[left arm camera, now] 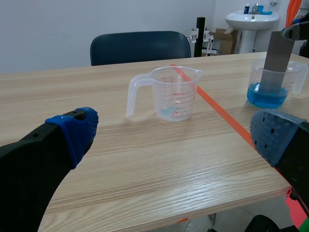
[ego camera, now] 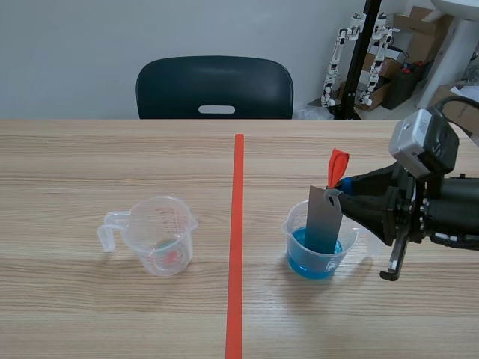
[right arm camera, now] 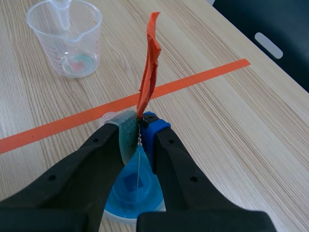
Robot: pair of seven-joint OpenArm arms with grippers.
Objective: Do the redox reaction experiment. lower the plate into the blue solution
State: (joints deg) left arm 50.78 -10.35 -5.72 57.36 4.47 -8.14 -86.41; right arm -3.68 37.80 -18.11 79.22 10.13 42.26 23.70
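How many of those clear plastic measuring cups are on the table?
2. The nearly empty cup stands left of the orange tape line; the cup of blue solution stands right of it, with the grey plate dipping in. None seems hidden.

The plate was plain grey with an orange-red strip at its top, and the liquid in the clear cup was bright blue. The other clear cup bore red markings. The table showed pale wood grain, and the left gripper was black with blue dotted pads.
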